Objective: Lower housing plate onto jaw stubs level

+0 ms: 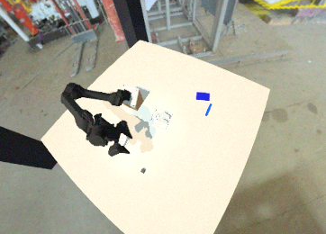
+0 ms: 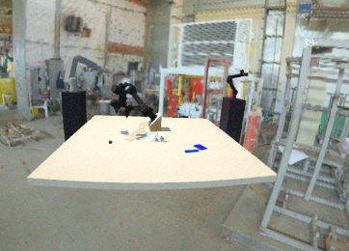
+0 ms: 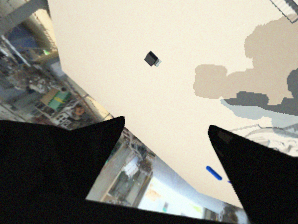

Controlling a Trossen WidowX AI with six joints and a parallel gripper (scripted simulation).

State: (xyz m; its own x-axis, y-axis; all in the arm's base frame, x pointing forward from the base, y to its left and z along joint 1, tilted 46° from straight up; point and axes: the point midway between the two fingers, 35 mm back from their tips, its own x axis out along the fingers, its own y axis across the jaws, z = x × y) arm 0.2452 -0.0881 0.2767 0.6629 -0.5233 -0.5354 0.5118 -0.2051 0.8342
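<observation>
Your end effector (image 1: 130, 145) (image 2: 121, 112) (image 3: 165, 124) is released, its fingertips wide apart with nothing between them, and it hangs over the counter (image 1: 203, 169) (image 2: 145, 167) (image 3: 100, 30) to one side of the pale assembly (image 1: 162, 118) (image 2: 158, 139) (image 3: 285, 142). That assembly lies on the counter, and you can take it for the jaw mechanism; whether the housing plate already sits on its stubs, level and closed, you cannot tell from these views. A pale piece (image 1: 124, 139) shows beside the fingers from above, too washed out for you to name. Standing off like this would suit a withdrawal if the plate is seated; if it isn't, you'd need to grip it and bring it down flat, lest one stub catch and leave it tilted. The blue block (image 1: 203, 96) (image 2: 201, 147) and blue bar (image 1: 208, 110) (image 2: 191, 151) (image 3: 214, 173) lie well apart from the assembly, probably leaving your approach unhindered.
</observation>
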